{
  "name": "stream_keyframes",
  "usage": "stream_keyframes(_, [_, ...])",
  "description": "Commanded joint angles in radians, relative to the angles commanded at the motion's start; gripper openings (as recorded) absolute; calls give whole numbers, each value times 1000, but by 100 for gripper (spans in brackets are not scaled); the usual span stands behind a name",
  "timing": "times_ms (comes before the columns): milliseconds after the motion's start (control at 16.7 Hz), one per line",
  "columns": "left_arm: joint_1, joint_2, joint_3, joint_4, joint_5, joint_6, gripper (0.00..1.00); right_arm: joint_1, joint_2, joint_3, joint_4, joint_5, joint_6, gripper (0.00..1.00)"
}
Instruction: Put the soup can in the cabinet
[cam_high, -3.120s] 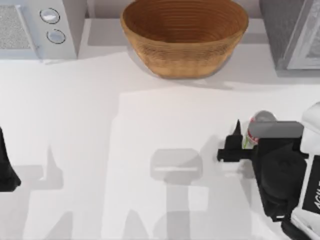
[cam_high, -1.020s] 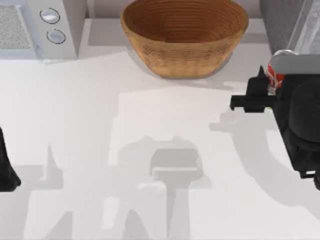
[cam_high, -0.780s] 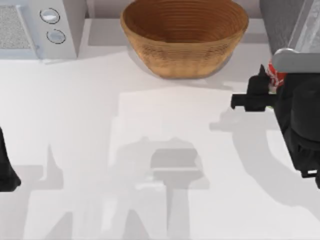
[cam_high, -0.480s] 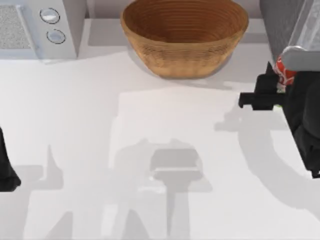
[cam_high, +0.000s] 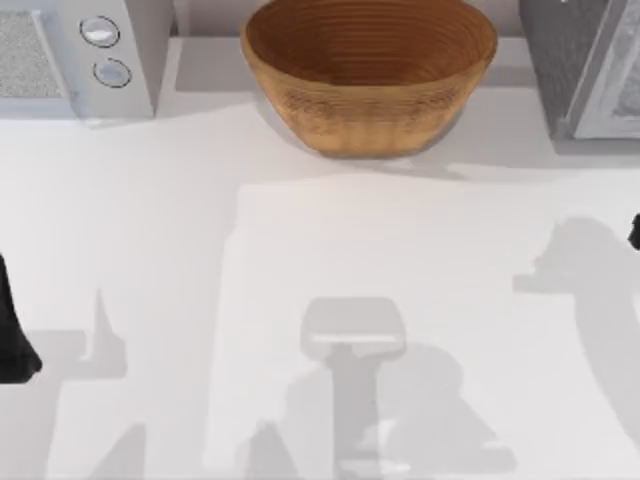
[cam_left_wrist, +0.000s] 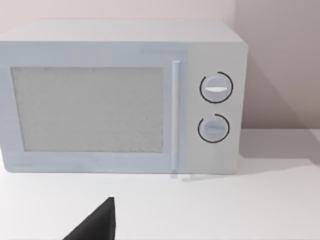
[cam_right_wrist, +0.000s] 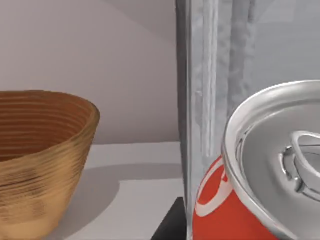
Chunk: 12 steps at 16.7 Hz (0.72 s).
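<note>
No readable text, label, brand, number or sign anywhere.

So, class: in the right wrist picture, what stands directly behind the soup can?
Behind the soup can rises the cabinet, its pale framed door edge showing above the can's silver top. The can covers the cabinet's lower part. The woven basket stands off to one side.

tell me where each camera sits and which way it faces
Top view: above the table, looking down on the microwave, woven basket and cabinet; the left arm sits parked at the left edge.
Left wrist view: low over the table, facing the microwave front; a dark tip of the left claw shows.
Right wrist view: close behind the soup can, facing the cabinet, basket beside it.
Shared: top and right wrist views both show basket and cabinet.
</note>
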Motion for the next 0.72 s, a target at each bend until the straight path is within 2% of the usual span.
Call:
stream_keyframes(420, [0, 0, 0, 0, 0, 0, 100, -248, -585, -221, -267, -249, -59, 0])
stream_keyframes(720, [0, 0, 0, 0, 0, 0, 100, -346, -787, -310, -374, -355, -83, 0])
